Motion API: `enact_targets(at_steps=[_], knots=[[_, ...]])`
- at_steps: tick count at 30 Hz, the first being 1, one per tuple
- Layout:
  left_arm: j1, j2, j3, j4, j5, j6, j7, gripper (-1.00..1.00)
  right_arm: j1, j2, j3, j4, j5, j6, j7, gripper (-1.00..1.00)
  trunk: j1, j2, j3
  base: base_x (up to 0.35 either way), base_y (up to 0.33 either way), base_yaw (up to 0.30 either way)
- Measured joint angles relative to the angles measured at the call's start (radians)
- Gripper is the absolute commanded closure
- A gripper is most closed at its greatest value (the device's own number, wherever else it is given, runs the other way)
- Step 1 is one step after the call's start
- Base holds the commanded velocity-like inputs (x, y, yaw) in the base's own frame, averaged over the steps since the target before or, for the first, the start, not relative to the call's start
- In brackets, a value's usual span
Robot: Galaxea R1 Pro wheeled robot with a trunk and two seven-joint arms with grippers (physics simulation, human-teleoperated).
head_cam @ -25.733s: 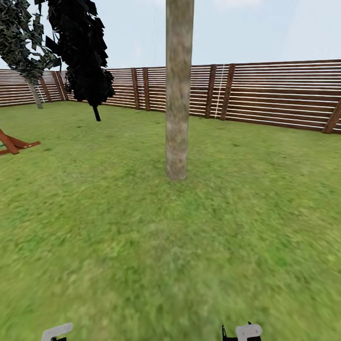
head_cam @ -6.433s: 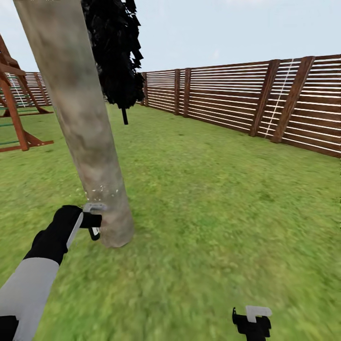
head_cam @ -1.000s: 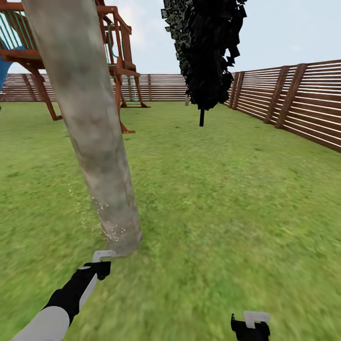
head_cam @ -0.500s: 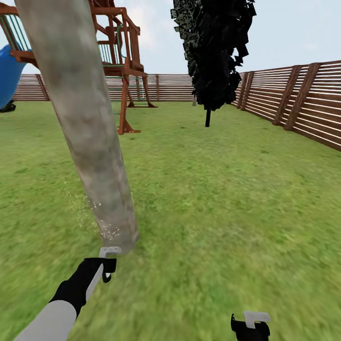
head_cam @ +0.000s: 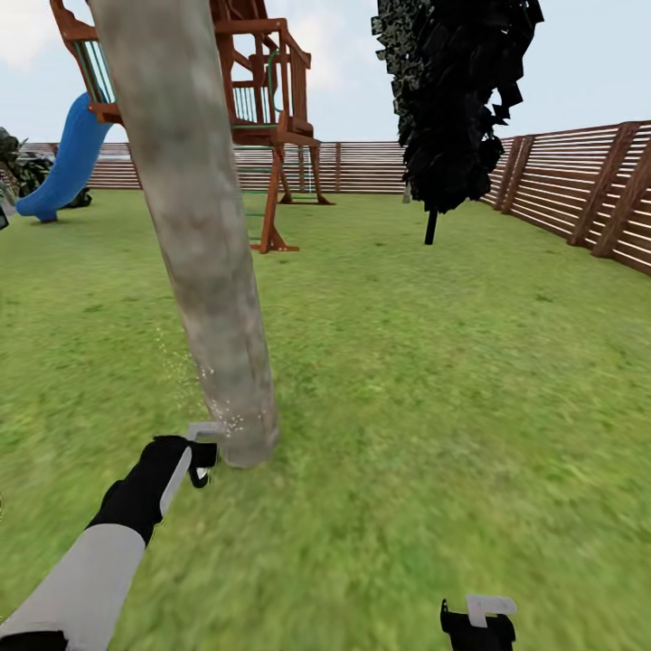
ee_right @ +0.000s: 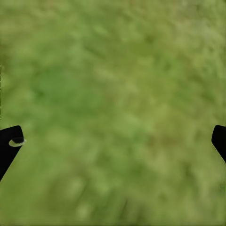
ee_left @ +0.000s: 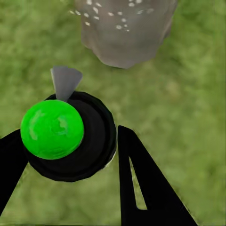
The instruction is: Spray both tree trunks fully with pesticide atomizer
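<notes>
Now the camera has swung, so the slide (head_cam: 63,167) shows. Left gripper (head_cam: 201,445) grips the pesticide atomizer (ee_left: 66,134), nozzle pointing at the tree trunk (head_cam: 212,271) base just ahead. Right gripper (head_cam: 477,617) hangs wide apart, holding nothing.

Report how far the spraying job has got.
Done: the pesticide atomizer is off the floor, gripped by the left gripper. In hand: pale droplets speckle the base of the tree trunk it points at. Left: the trunk higher up looks unspeckled, and the second tree. The right gripper hangs open.
</notes>
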Motion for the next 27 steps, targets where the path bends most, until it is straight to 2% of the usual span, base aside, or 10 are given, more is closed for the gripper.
enact_targets(at_steps=[3, 7, 8, 9, 10, 12, 17, 19, 25, 27], knots=[[-0.017, 0.05, 0.0, 0.007, 0.013, 0.006, -0.002, 1.0, 0.0, -0.001, 0.0, 0.0, 0.0, 0.0, 0.0, -1.0, 0.0, 0.0, 0.0, 0.0, -0.003, 0.005], [-0.077, -0.064, -0.008, 0.041, 0.013, 0.018, 0.004, 1.0, 0.0, -0.004, 0.0, 0.0, 0.0, 0.0, 0.0, -1.0, 0.0, 0.0, 0.0, 0.0, 0.0, 0.0], [-0.079, -0.05, -0.004, 0.042, -0.002, 0.019, 0.003, 1.0, 0.0, -0.006, 0.0, 0.0, 0.0, 0.0, 0.0, -1.0, 0.0, 0.0, 0.0, 0.0, 0.0, 0.0], [-0.077, 0.002, -0.001, 0.043, 0.034, 0.019, -0.001, 1.0, 0.0, -0.013, -0.001, 0.0, 0.0, 0.0, 0.0, -1.0, 0.0, 0.0, 0.0, 0.0, 0.0, 0.0], [-0.077, 0.056, 0.001, 0.042, -0.007, 0.021, -0.001, 1.0, 0.0, -0.014, 0.0, 0.0, 0.0, 0.0, 0.0, -1.0, 0.0, 0.0, 0.0, 0.0, 0.0, 0.0], [-0.069, 0.075, -0.006, 0.038, 0.012, 0.02, -0.002, 1.0, 0.0, -0.016, 0.0, 0.0, 0.0, 0.0, 0.0, -1.0, 0.0, 0.0, 0.0, 0.0, 0.0, 0.0], [-0.08, -0.033, -0.051, 0.029, 0.026, 0.018, -0.001, 1.0, 0.0, -0.016, 0.0, 0.0, 0.0, 0.001, 0.0, -1.0, 0.0, 0.0, 0.0, 0.0, 0.0, 0.0], [-0.108, -0.042, -0.055, 0.027, 0.014, 0.021, 0.0, 1.0, 0.0, -0.016, 0.0, 0.0, 0.0, 0.001, 0.0, -1.0, 0.0, 0.0, 0.0, 0.0, 0.0, 0.0], [-0.176, 0.058, -0.047, 0.026, 0.01, 0.109, -0.003, 1.0, 0.0, -0.015, 0.0, 0.0, 0.0, 0.0, 0.0, -1.0, 0.0, 0.0, 0.0, 0.0, 0.0, 0.0], [-0.181, 0.058, -0.051, 0.024, 0.024, 0.111, -0.002, 1.0, 0.0, -0.015, 0.0, 0.0, 0.0, 0.0, 0.0, -1.0, 0.0, 0.0, 0.0, 0.0, 0.0, 0.0]])
